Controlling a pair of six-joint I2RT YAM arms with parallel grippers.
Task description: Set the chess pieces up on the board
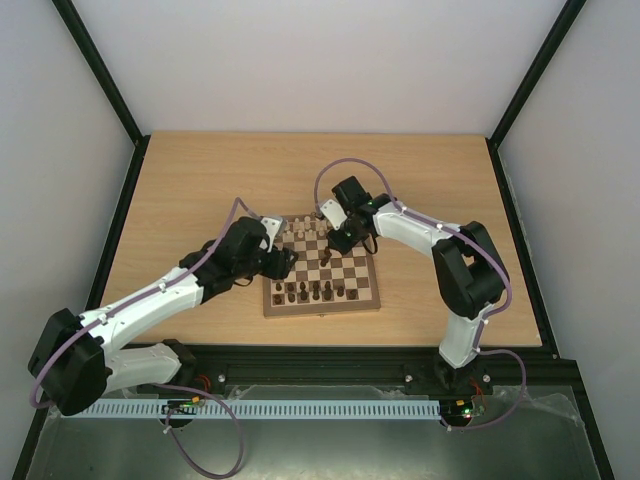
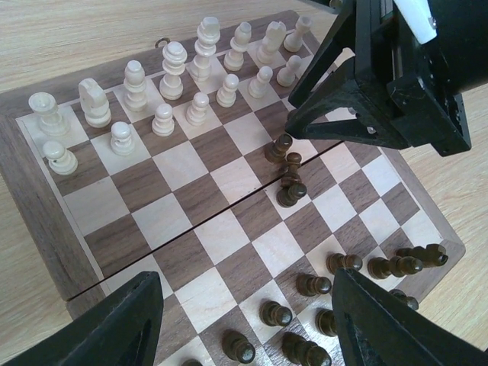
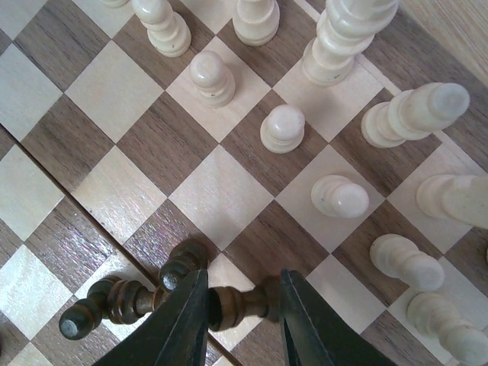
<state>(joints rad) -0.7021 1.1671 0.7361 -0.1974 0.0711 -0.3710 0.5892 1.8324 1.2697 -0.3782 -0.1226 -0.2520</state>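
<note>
Pale grey walls close in a light wooden table (image 1: 200,180), and both arms lean in over the board (image 1: 322,309), which lies flat beneath the two grippers. The right gripper (image 3: 238,309) is down at the middle of the board. Its two black fingers (image 3: 183,324) are pressed against the ends of a dark piece (image 3: 236,301) that lies on its side, crosswise between them. Just beside one finger, the fallen dark pieces (image 3: 114,301) lie touching each other near the board's centre seam. Beyond its fingertips the cream pieces (image 3: 282,128) stand upright in two rows, the short pawns nearer the gripper and the taller figures behind them. The left gripper (image 2: 244,332) hovers above the opposite side of the board with its fingers (image 2: 114,328) spread wide apart. Beneath it and just ahead, the dark rows (image 2: 313,286) sit loosely, some figures upright and a few lying flat out past one finger. The two grippers face each other across the board, near but not touching.
</note>
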